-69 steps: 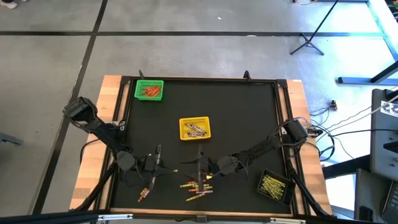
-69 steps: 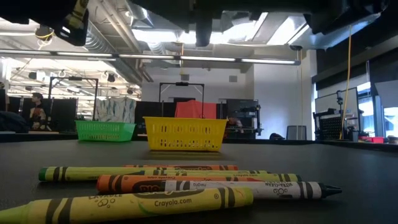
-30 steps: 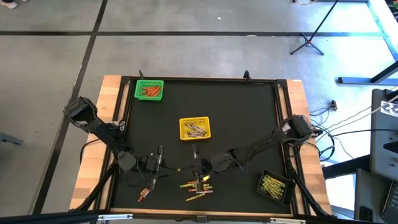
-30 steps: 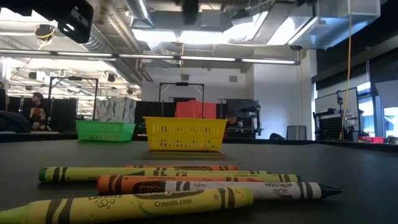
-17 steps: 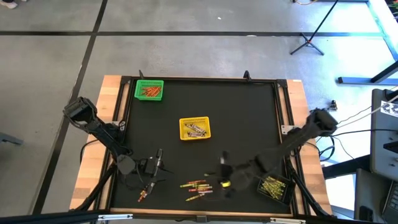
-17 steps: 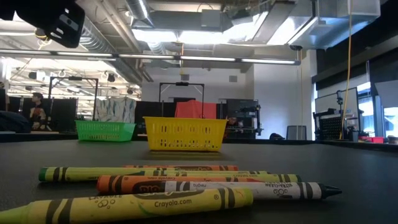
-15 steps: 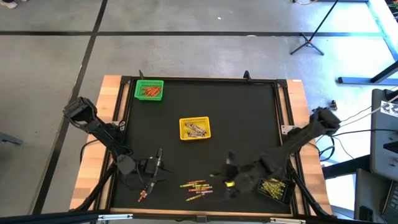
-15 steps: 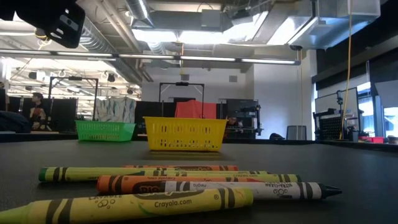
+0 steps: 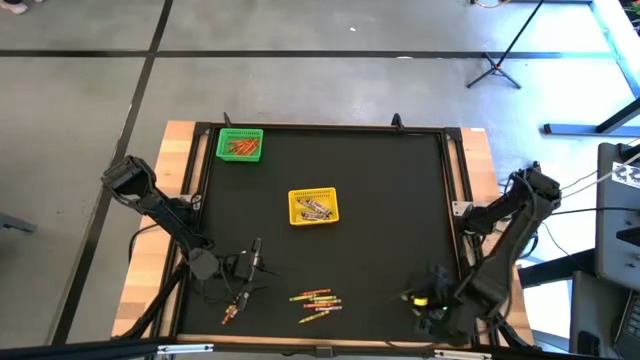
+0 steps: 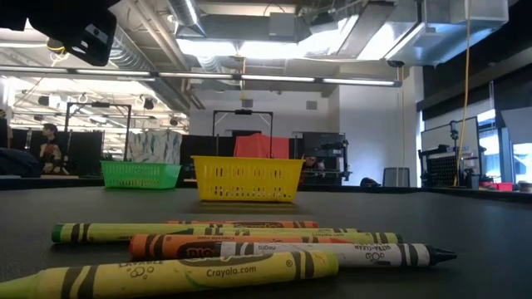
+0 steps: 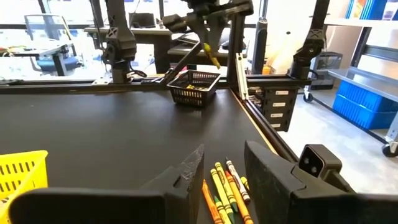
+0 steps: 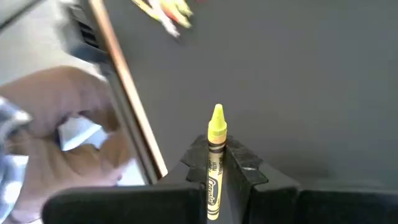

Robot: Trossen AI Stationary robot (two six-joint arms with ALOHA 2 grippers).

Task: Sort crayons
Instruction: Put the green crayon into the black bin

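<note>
Near edge of the table [image 9: 320, 215]: a loose cluster of crayons [image 9: 316, 302] lies flat on the black surface, some touching, unsorted. To its left the left gripper [image 11: 221, 171] hovers low, its arm folded back to the table's left edge, jaws part open and empty, aimed along the surface past the cluster. At the near right corner the right gripper [image 12: 216, 163] stands over the black basket [image 11: 194, 86], arm reaching in from the right edge and bent steeply down; its jaws are closed on a yellow crayon [image 12: 215, 158], which juts out beyond the fingertips. Likely risk: released off-centre or from this height, the crayon could strike the basket rim and roll out onto the table or over its edge. Farther off, the yellow basket [image 9: 313, 205] sits mid-table and the green basket [image 9: 240, 144] at the far left corner.
</note>
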